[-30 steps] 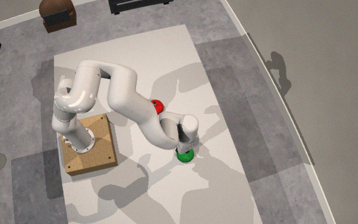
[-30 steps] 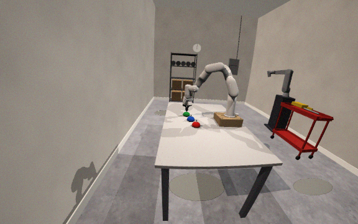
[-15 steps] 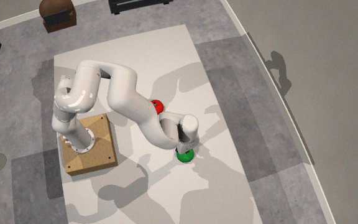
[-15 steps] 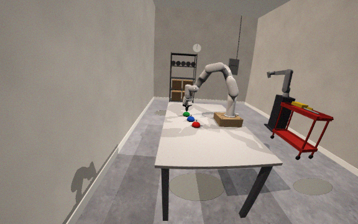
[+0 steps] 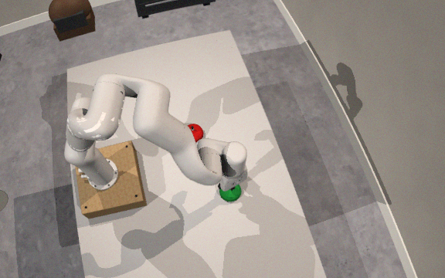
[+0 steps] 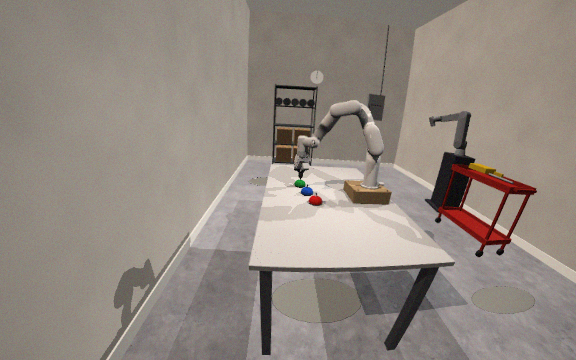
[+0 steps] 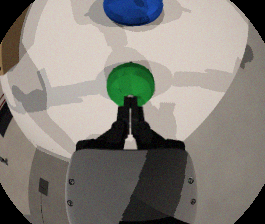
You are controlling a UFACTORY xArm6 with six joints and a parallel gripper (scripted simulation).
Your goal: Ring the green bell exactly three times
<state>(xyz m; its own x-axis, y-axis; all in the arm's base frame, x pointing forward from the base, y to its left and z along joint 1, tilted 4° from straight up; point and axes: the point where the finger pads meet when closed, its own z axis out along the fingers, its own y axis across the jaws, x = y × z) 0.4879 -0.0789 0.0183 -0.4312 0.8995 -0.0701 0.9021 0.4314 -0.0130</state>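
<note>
A robot workshop: shelf rack (image 6: 274,125) with boxes, red cart (image 6: 513,188), second arm (image 6: 455,125) by the wall

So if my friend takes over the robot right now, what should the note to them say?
Gripper: shut, holding nothing, fingertips right over the green bell at its button.
Bells: green, blue and red sit in a row on the table; the blue one is next to the green one.
Done: cannot tell how many rings have happened.
Left: finish three full presses on green only, letting the button rise each time, then lift away. Touch no other bell.
</note>
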